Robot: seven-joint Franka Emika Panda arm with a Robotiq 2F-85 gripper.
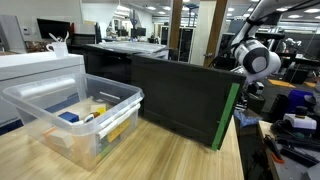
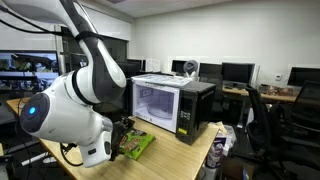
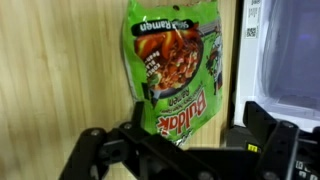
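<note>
A green Buldak ramen packet (image 3: pixel 175 65) lies flat on the wooden table (image 3: pixel 60 70), right beside the microwave. In the wrist view my gripper (image 3: pixel 180 132) hangs above the packet's lower end. Its two black fingers (image 3: pixel 268 128) stand wide apart with nothing between them but the packet below, and I cannot tell whether they touch it. In an exterior view the packet (image 2: pixel 138 146) shows next to the white arm (image 2: pixel 70 115), in front of the microwave (image 2: pixel 172 105). In an exterior view the arm (image 1: pixel 256 56) reaches down behind a black panel (image 1: pixel 185 100), which hides the gripper.
A clear plastic bin (image 1: pixel 75 115) holding several small items sits on the table near a white appliance (image 1: pixel 40 68). Desks with monitors (image 2: pixel 238 72) and office chairs (image 2: pixel 290 125) stand round about. The microwave's front (image 3: pixel 285 55) borders the packet on the right in the wrist view.
</note>
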